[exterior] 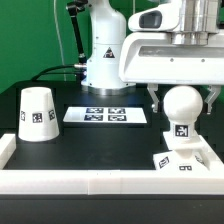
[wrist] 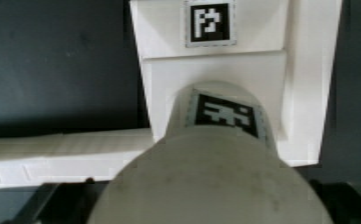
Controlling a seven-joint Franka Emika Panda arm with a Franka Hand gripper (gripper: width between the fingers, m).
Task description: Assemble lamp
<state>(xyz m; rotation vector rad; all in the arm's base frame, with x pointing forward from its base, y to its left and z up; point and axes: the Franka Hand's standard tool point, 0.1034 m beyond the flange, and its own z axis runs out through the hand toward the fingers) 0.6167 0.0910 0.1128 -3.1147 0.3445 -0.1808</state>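
Observation:
The white ball-shaped bulb (exterior: 182, 104) is upright between my gripper's (exterior: 181, 100) two fingers, which are shut on its round head. Its tagged stem (exterior: 182, 130) points down over the small flat square base (exterior: 186, 160) at the exterior view's right; I cannot tell whether they touch. In the wrist view the bulb (wrist: 203, 165) fills the foreground, with the base (wrist: 230, 70) beyond it and the dark fingers (wrist: 52, 200) at its sides. The cone-shaped shade (exterior: 37, 112) stands alone at the exterior view's left.
The marker board (exterior: 105, 115) lies flat on the black table behind the middle. A white rail (exterior: 80, 182) runs along the table's front edge, with a raised block at its left end (exterior: 5, 148). The robot's base (exterior: 103, 55) stands at the back.

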